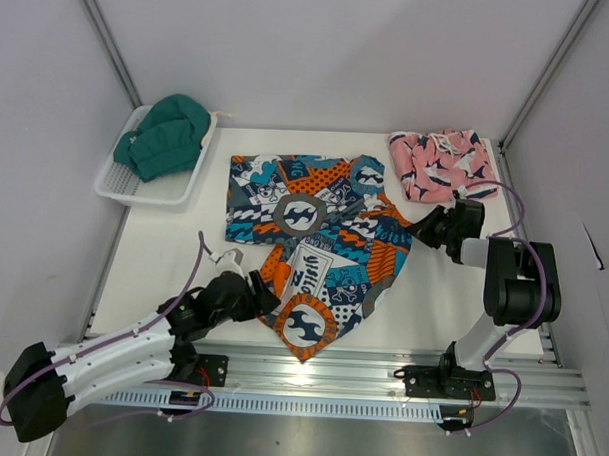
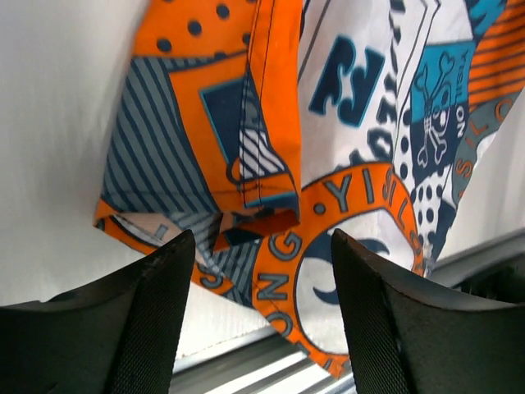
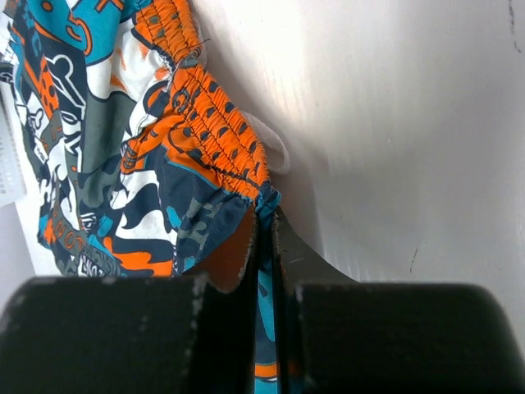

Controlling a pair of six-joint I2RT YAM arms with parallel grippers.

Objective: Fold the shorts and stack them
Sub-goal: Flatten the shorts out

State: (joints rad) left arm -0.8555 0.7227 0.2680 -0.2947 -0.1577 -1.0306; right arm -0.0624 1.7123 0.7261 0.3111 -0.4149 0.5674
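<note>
While the patchwork shorts (image 1: pixel 314 238) lie spread across the middle of the table (image 1: pixel 164 253), one leg points toward the near edge. The waistband is on the right side. The right tool (image 1: pixel 420 230) is low at that right edge. In its wrist view, the right tool (image 3: pixel 267 287) is nearly closed, with a corner of the gathered orange waistband pinched between its fingers. The left tool (image 1: pixel 262 299) sits just beside the near-left hem of the same shorts. From its own wrist camera, the left tool (image 2: pixel 261 254) is spread wide and holds nothing, and the hem shows between the fingers (image 2: pixel 156 328). The pink shorts (image 1: pixel 442 165) lie bunched at the far right corner of the table, apart from the patchwork pair. A white basket (image 1: pixel 126 182) at the far left holds a green cloth (image 1: pixel 168 135).
</note>
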